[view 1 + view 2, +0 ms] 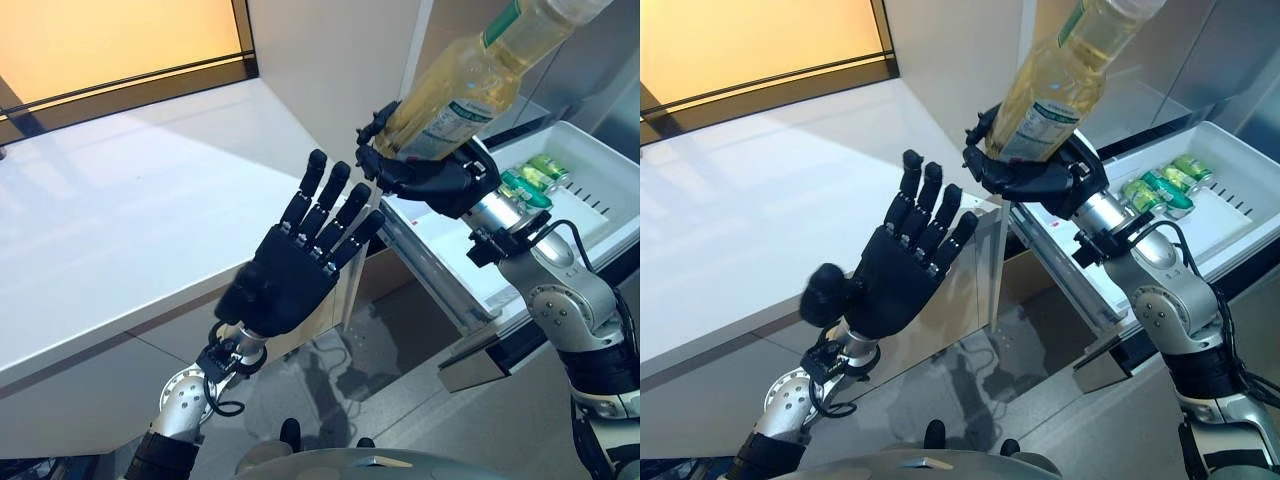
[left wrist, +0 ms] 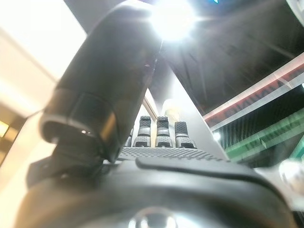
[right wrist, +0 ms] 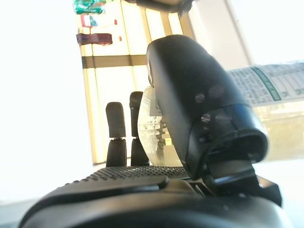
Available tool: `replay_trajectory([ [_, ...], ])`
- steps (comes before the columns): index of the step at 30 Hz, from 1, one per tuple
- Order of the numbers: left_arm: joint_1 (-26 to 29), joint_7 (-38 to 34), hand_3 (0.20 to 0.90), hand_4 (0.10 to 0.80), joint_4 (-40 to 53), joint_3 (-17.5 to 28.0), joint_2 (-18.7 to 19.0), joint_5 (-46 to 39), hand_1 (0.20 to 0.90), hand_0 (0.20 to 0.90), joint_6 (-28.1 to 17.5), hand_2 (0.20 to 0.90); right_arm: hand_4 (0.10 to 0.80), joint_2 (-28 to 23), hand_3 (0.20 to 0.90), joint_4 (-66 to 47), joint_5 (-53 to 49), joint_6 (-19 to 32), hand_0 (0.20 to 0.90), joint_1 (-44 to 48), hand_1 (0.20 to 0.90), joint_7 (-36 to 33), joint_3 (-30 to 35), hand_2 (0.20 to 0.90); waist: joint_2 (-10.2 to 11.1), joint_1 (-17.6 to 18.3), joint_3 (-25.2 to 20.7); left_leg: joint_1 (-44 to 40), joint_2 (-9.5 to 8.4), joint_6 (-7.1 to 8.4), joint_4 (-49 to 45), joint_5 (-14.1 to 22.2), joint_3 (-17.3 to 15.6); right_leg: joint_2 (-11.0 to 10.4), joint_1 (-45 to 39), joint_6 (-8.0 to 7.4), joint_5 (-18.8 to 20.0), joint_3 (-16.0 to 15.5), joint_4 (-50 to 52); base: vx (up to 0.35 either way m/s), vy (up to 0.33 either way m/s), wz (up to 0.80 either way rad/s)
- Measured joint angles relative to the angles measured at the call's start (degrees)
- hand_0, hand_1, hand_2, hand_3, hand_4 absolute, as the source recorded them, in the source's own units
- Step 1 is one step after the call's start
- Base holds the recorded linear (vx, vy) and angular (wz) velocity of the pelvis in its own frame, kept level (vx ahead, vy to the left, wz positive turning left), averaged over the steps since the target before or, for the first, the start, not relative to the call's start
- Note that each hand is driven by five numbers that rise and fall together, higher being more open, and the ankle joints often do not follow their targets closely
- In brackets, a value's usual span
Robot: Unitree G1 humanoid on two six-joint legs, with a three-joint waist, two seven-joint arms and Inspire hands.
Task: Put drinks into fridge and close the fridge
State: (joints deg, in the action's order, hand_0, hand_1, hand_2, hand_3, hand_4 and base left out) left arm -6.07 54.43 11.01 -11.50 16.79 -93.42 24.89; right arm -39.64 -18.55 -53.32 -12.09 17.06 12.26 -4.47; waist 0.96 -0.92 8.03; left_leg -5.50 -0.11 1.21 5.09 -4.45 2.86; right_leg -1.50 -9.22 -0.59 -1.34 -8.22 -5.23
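Observation:
My right hand is shut on the base of a clear bottle of yellow drink with a white and green label, held tilted up in the air above the open fridge drawer. The bottle also shows in the right eye view and past the thumb in the right wrist view. My left hand is open with straight fingers, raised in the air just left of the bottle and apart from it, in front of the white counter. It holds nothing.
Green cans lie in the white drawer at the right, also in the right eye view. The counter's corner and cabinet front stand beside the drawer. Grey floor lies between them.

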Motion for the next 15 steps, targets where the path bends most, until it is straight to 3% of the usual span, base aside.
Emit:
replay_trajectory([
  [4,-3.83,2.64,0.9,0.8,-7.31,0.13,-1.32,0.28,0.9,0.9,2.33,0.9,0.1,-0.02,0.2,0.0,0.0,-0.95,0.3,-6.02,0.3,2.5,2.28,0.3,0.05,0.55,0.03,0.19,0.03,-0.05,0.01,0.12,-0.58,-0.04,0.52,-0.03,0.07,0.5,0.0,-0.042,0.012,-0.08],
  [9,-8.45,6.44,0.9,0.8,-21.0,2.13,-2.69,9.75,0.9,0.9,6.18,0.9,0.1,-0.03,0.2,0.0,-0.04,-1.51,0.3,-11.37,0.3,5.82,6.03,0.3,0.35,1.74,0.28,0.4,0.04,-0.22,0.01,0.39,-1.57,-0.14,1.25,-0.09,0.3,1.73,-0.01,-0.033,0.026,-0.12],
  [15,-11.0,7.22,0.9,0.8,-33.86,5.9,-5.56,22.67,0.9,0.9,5.88,0.9,0.1,-0.53,0.2,-0.75,-1.91,-1.52,0.3,-16.38,0.3,10.78,11.87,0.3,0.42,2.71,0.32,0.92,0.08,-0.3,0.01,0.6,-2.54,-0.14,2.12,-0.21,0.43,2.61,-0.01,0.001,0.036,-0.07],
])
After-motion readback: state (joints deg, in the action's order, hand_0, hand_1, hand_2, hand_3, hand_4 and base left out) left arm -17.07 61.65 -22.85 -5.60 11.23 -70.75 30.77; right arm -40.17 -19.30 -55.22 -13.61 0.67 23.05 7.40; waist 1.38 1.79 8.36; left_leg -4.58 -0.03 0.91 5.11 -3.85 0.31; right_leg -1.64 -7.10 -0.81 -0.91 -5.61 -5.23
